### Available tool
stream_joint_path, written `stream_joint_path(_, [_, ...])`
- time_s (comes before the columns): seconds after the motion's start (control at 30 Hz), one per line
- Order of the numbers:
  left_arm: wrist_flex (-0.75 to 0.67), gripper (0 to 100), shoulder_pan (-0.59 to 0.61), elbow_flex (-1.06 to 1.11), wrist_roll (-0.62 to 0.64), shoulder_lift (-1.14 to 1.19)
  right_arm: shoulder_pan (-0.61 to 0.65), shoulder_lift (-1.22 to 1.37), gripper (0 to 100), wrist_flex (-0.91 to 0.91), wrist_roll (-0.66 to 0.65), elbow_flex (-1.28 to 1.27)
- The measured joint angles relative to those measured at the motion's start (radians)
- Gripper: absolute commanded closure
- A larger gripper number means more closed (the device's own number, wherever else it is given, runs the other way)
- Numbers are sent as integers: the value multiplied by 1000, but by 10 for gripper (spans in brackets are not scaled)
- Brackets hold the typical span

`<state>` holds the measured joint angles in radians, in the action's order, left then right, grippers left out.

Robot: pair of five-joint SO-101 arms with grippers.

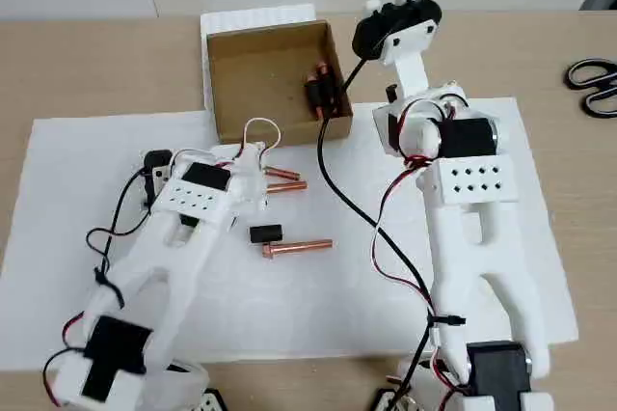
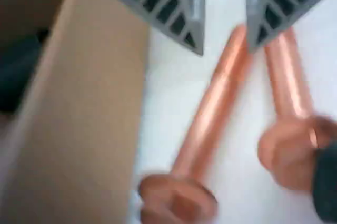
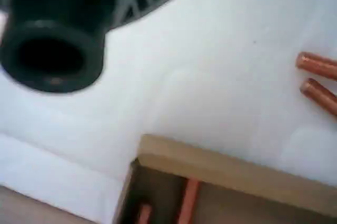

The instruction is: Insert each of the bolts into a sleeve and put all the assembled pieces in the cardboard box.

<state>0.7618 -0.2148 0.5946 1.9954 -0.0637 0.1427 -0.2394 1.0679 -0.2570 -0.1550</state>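
Your left gripper stands narrowly open over the shank tips of two bolts. They lie along the box wall, heads toward that arm. Your right gripper clasps a sleeve.

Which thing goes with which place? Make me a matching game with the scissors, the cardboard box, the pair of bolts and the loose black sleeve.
Things:
1. scissors
2. cardboard box
3. pair of bolts
4. loose black sleeve

Places:
A. at the tips of the open left jaws
B. next to the single bolt
C. on bare wood, off the white sheet
D. holding the finished pieces

Pairs: 1-C, 2-D, 3-A, 4-B.
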Motion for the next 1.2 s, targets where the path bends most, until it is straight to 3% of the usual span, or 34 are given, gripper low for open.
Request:
stream_joint_path(0.33, [-29,945,-106,-74,98,161,0,0,995,0,0,0])
stream_joint_path(1.0, [-18,945,-52,-106,100,236,-37,0,995,-2,0,0])
stream_joint_path(1.2, [61,945,-25,-147,100,244,-37,0,995,-3,0,0])
